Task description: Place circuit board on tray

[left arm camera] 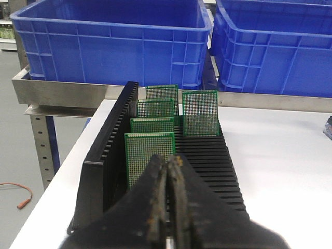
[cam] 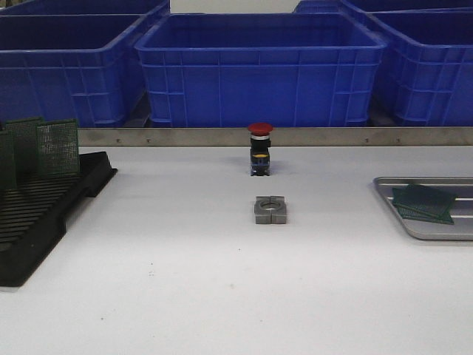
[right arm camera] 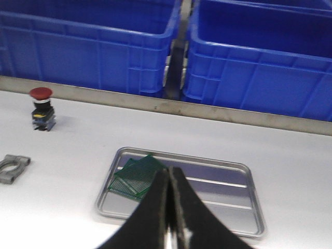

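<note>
Tray (right arm camera: 249, 207) shiny smooth metal; crates (cam: 259, 70) glossy plastic, seemingly.

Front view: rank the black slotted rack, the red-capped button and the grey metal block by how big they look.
1. Black slotted rack, by far the largest.
2. Red-capped button and grey metal block look close in size; the block is nearer the camera, so I would not rank them.

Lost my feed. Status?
Left tool and right tool shut, empty. Two boards on tray; five in rack. Path clear.
</note>
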Controlling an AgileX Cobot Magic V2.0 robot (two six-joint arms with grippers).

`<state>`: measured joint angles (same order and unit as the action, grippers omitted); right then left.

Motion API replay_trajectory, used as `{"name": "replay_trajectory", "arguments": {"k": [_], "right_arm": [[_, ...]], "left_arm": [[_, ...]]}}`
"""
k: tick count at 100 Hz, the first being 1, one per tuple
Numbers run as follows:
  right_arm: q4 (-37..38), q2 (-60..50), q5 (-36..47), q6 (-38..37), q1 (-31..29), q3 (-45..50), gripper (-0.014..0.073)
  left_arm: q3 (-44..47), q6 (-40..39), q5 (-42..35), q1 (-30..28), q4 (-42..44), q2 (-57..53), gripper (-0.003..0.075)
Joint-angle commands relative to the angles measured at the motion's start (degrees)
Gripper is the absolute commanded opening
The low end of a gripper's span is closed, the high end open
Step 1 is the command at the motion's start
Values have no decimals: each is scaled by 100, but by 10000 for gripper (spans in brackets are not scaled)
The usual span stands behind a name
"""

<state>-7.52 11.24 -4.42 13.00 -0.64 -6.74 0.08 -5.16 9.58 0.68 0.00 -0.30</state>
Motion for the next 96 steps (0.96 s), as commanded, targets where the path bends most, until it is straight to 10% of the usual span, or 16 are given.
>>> {"name": "replay_trajectory", "arguments": {"k": [1, 96], "right_arm": [[1346, -251, 864, -1384, -27, 240, -113], [1400, -1338, 573, -1590, -293, 766, -113]], "left_arm": [[274, -19, -447, 32, 0, -176, -20], [274, -19, -436, 32, 0, -176, -20]]}}
